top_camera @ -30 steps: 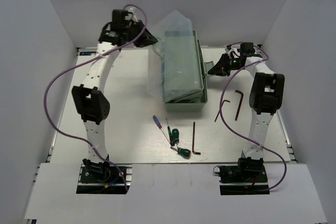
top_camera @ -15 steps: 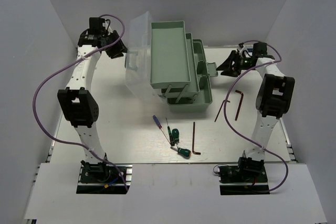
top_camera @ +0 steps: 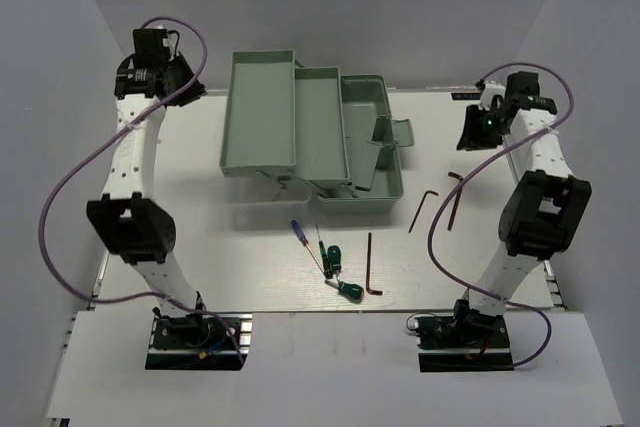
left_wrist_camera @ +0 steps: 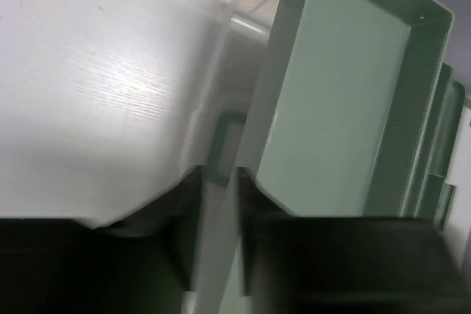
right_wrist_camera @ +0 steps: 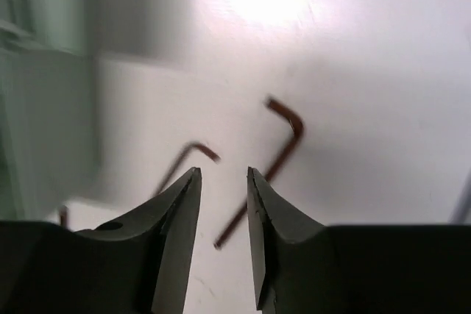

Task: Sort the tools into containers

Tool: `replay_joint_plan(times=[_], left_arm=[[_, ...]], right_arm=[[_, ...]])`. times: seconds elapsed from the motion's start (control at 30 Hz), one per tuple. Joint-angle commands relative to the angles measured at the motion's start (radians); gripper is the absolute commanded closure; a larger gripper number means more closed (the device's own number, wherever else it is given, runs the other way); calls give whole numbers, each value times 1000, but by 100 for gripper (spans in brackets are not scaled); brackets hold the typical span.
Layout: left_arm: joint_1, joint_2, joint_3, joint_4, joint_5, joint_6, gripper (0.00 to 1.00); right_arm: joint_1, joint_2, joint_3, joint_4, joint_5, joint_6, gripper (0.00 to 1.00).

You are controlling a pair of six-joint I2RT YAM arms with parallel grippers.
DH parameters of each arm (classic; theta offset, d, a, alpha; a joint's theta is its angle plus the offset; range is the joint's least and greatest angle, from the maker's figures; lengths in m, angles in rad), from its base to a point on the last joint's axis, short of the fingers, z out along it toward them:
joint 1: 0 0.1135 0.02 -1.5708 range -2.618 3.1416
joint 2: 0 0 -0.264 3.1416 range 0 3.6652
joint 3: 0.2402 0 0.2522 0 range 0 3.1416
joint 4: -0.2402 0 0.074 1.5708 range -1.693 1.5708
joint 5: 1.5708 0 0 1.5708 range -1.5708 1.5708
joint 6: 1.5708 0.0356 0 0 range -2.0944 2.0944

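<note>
The toolbox is seen standing open at the far middle of the desk, its two trays stepped out to the left of the base. The left pincer is found at the far left, well apart from the tools. In its blurred wrist view the green side wall of a tray is seen behind the slim gap between its fingers, with nothing held. The right pincer is poised at the far right, fingers parted by a narrow gap with nothing held. Beneath it two hex keys are seen lying on the desk, right of the base. Nearer, at the middle, the screwdrivers are clustered, with a longer hex key just to their right. All tools seen are lying on the desk.
</note>
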Motion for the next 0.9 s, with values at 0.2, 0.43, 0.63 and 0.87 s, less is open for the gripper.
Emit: replay_joint_plan(times=[0.2, 0.43, 0.63, 0.87], left_arm=[[-144, -499, -370, 240, 325, 214, 67], [-313, -558, -546, 165, 462, 292, 45], [-443, -583, -660, 142, 392, 281, 44], [-751, -413, -636, 142, 229, 268, 44]], right_arm=[[-32, -26, -233, -104, 279, -46, 44], [-20, 136, -171, -97, 227, -3, 32], [8, 278, -152, -56, 263, 60, 42], [-4, 198, -192, -46, 311, 66, 100]])
